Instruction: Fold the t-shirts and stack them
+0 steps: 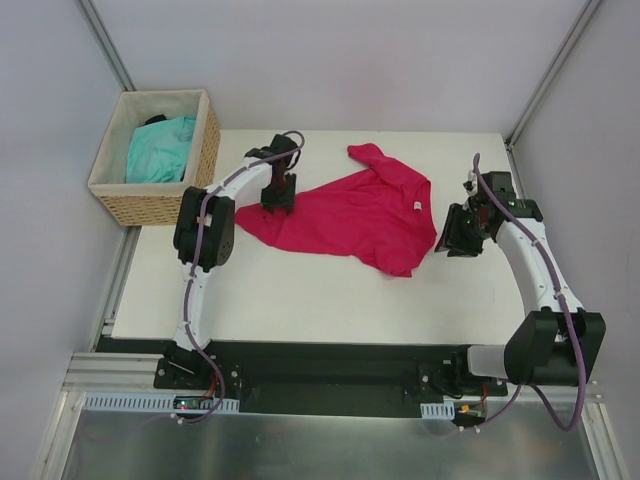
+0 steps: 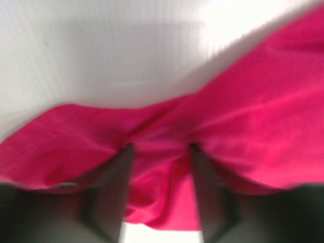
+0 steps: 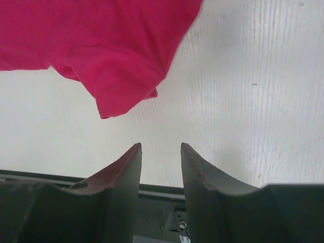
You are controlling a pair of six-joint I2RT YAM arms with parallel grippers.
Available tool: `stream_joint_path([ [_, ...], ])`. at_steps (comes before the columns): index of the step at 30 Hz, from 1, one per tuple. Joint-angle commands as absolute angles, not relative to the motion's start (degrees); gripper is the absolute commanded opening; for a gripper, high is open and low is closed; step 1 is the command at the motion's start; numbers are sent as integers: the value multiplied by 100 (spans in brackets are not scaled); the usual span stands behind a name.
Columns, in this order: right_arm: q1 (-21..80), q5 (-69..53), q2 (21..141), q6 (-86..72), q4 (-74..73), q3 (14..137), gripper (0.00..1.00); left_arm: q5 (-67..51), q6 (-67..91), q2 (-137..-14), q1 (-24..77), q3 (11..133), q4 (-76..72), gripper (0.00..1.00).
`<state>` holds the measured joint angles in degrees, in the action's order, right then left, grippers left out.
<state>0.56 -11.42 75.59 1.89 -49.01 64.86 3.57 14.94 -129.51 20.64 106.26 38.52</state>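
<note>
The crimson-pink t-shirt point(image 1: 350, 215) lies spread and rumpled on the white table, its small white neck label point(image 1: 415, 205) facing up near the right side. My left gripper point(image 1: 277, 200) is down on the shirt's upper left edge. In the left wrist view its fingers point(image 2: 159, 147) stand apart, with loose pink fabric point(image 2: 253, 101) bunched in the gap. My right gripper point(image 1: 455, 235) hovers open just right of the shirt, with only bare table between its fingers point(image 3: 161, 147) and a sleeve point(image 3: 116, 86) ahead of it. The turquoise t-shirt point(image 1: 160, 150) lies crumpled inside the basket.
A woven wicker basket point(image 1: 205, 160) stands at the table's far left corner, close to the left arm. Grey walls close in the back and both sides. The table's near edge and a black rail point(image 3: 157, 195) show just under the right gripper.
</note>
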Motion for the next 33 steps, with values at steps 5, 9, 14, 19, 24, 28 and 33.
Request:
stream_joint_path([
  [5,211,-1336,7443,475,-5019,5995,41,-149,1371,-11024,2311,10494,4051,62],
  [9,448,-1608,7787,501,-5019,5924,40,-570,1652,-10619,2390,10398,4201,62],
  [14,720,-2048,8252,580,-5054,6082,40,-712,1766,-10231,2724,9889,4271,58],
  [19,940,-1785,8631,370,-4510,5863,39,-756,1714,-9994,2865,9686,4272,57],
  [24,1002,-1267,8604,106,-3887,5327,36,-826,1503,-9975,2865,9931,4307,58],
  [28,1089,-871,8683,18,-3612,5291,36,-949,1468,-10037,2874,10125,4385,58],
  [33,1142,-721,8938,-149,-3376,5519,36,-1072,1477,-10046,2865,10265,4456,58],
])
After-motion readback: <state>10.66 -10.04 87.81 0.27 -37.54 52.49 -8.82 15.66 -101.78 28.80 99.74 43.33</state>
